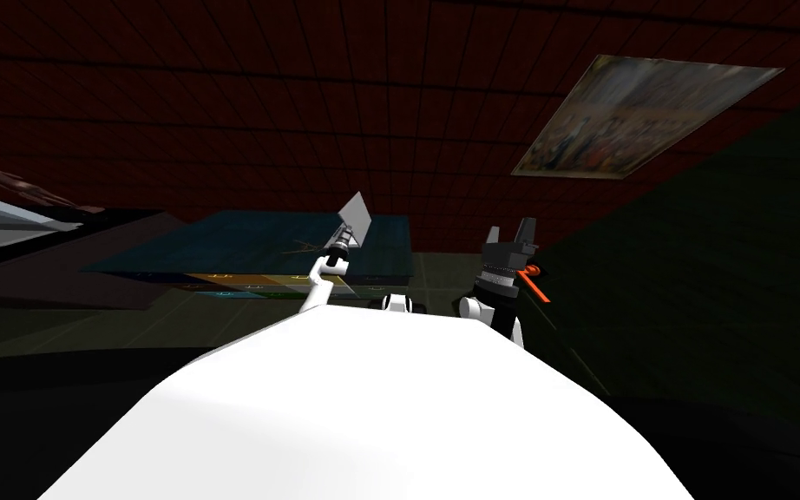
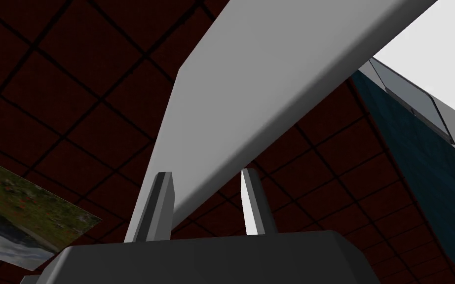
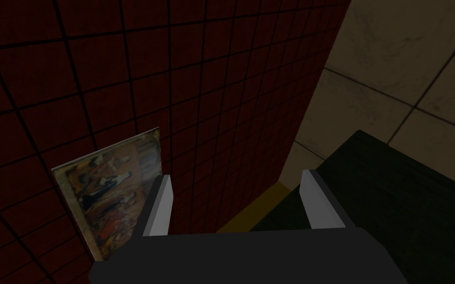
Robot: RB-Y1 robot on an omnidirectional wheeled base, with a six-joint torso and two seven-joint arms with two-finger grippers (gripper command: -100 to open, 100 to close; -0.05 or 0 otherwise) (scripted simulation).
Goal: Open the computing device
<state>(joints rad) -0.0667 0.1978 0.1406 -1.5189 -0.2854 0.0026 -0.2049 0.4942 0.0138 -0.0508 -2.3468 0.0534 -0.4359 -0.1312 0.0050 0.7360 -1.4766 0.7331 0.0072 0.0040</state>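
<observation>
The computing device is a laptop whose grey lid point(image 1: 357, 217) stands raised at an angle on a dark teal tabletop point(image 1: 242, 243). My left gripper point(image 1: 344, 236) reaches up to the lid's lower edge. In the left wrist view the grey lid point(image 2: 271, 74) runs between the two fingers, and the left gripper point(image 2: 204, 177) is open. Beyond the lid lies the laptop's white base point(image 2: 448, 54) on the teal tabletop point(image 2: 434, 172). My right gripper point(image 1: 511, 233) hangs to the right of the table, and in its wrist view the right gripper point(image 3: 236, 180) is open and holds nothing.
Coloured drawer fronts point(image 1: 251, 282) line the table's near side. An orange part point(image 1: 535, 285) sticks out beside my right wrist. A dark slanted surface point(image 1: 719, 278) rises on the right. A grey shelf edge point(image 1: 8, 217) lies at the far left.
</observation>
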